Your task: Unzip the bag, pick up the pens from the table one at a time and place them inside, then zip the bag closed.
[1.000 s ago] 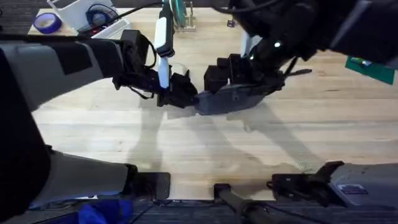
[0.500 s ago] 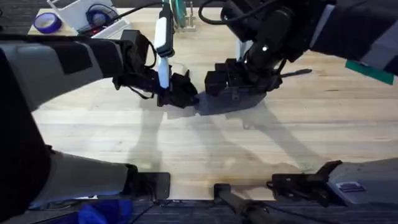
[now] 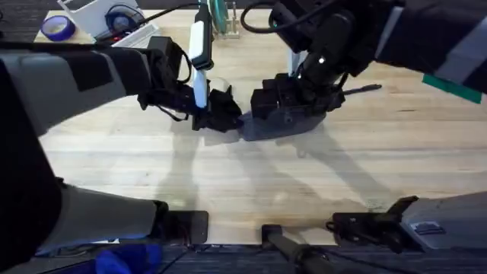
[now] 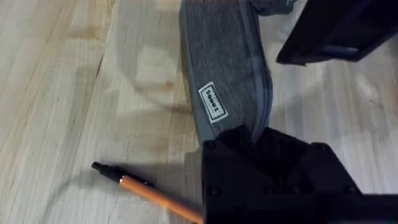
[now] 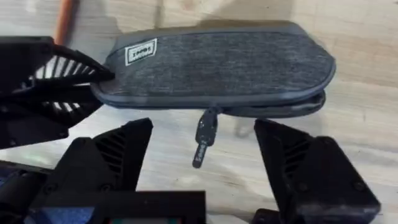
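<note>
Small white label (image 4: 211,102) on the bag (image 4: 224,56), wording unreadable.

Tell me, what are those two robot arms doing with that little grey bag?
They are getting ready to unzip it. The left hand pinches one end of the grey bag to hold it on the table. The right hand is open, with the zipper pull dangling between its fingers, not gripped yet. The zipper looks closed along most of the bag. An orange pen lies on the wood beside the bag, waiting to go in.
</note>
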{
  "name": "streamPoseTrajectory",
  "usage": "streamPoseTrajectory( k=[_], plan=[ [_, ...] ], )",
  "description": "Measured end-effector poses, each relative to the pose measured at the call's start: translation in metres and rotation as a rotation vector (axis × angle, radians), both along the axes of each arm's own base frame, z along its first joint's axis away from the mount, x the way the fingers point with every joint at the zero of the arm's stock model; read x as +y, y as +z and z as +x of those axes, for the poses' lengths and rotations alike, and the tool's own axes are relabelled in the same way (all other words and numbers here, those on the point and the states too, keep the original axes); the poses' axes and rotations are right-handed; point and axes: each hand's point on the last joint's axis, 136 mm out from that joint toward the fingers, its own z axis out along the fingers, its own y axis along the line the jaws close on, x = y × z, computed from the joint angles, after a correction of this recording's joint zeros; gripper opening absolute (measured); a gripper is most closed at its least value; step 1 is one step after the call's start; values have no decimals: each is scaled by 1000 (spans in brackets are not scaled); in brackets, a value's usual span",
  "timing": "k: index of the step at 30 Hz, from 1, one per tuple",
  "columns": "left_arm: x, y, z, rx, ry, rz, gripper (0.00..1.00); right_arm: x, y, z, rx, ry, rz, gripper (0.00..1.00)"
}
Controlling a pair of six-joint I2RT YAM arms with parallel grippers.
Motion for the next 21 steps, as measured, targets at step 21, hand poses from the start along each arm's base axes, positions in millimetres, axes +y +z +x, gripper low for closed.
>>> streamPoseTrajectory(
  k=[21],
  plan=[
    [0, 0, 0, -1, 0, 0, 42, 2, -4, 2, 6, -26, 1, 995]
  ],
)
